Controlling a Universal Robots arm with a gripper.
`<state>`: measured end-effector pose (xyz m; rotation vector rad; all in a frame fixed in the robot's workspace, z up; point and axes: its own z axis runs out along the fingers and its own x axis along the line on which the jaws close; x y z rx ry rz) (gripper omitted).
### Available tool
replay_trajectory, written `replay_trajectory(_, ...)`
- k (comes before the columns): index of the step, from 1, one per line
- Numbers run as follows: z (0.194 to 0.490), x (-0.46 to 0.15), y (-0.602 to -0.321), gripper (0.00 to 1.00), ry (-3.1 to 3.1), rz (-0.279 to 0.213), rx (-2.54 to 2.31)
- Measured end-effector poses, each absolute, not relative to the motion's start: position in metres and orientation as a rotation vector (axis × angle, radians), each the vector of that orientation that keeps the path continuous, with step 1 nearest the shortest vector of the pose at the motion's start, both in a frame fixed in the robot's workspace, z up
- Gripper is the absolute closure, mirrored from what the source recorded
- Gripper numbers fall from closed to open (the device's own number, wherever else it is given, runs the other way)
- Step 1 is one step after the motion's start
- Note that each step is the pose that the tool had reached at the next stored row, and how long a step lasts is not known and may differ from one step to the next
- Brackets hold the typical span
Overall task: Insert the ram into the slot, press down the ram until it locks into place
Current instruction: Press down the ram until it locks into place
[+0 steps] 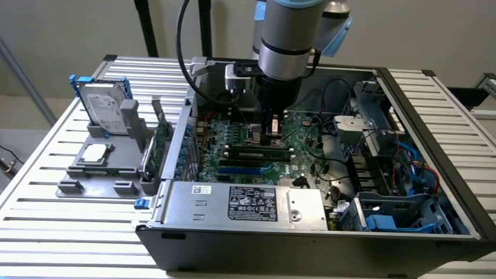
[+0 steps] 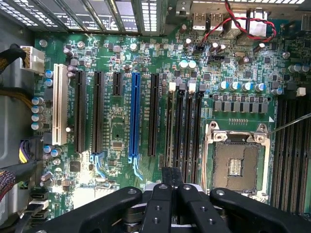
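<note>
ram (image 2: 169,131) edge-on, beside tool (image 2: 172,178)

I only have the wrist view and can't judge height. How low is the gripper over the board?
Observer: In the exterior view the gripper hangs deep inside the open case, close over the motherboard.
Operator: Is the ram near it?
Observer: Yes. The ram stands edge-up along the black slot rows, just beside the gripper. I cannot tell whether it is locked.
Operator: Anything outside the case?
Observer: A hard drive stands on a grey fixture at the exterior view's left.
</note>
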<state>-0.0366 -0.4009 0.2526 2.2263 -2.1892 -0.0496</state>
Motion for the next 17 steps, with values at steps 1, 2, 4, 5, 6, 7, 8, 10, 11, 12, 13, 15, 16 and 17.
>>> replay_trajectory(1, 0.253, -0.037, -0.401, 0.89, -2.189, -0.05, 2.226)
replay_trajectory(2, 0.253, -0.037, -0.401, 0.89, -2.189, -0.05, 2.226)
replay_trajectory(4, 0.253, -0.037, -0.401, 0.89, -2.189, -0.05, 2.226)
replay_trajectory(5, 0.253, -0.037, -0.401, 0.89, -2.189, -0.05, 2.226)
replay_trajectory(6, 0.253, -0.037, -0.401, 0.89, -2.189, -0.05, 2.226)
replay_trajectory(7, 0.253, -0.037, -0.401, 0.89, -2.189, -0.05, 2.226)
replay_trajectory(8, 0.253, -0.037, -0.401, 0.89, -2.189, -0.05, 2.226)
replay_trajectory(10, 0.253, -0.037, -0.401, 0.89, -2.189, -0.05, 2.226)
replay_trajectory(11, 0.252, -0.037, -0.401, 0.89, -2.189, -0.05, 2.226)
replay_trajectory(12, 0.251, -0.037, -0.401, 0.89, -2.189, -0.049, 2.226)
replay_trajectory(13, 0.249, -0.037, -0.401, 0.89, -2.189, -0.049, 2.226)
replay_trajectory(15, 0.246, -0.037, -0.401, 0.89, -2.189, -0.049, 2.226)
replay_trajectory(16, 0.244, -0.037, -0.401, 0.89, -2.189, -0.049, 2.226)
replay_trajectory(17, 0.242, -0.037, -0.401, 0.89, -2.189, -0.049, 2.226)
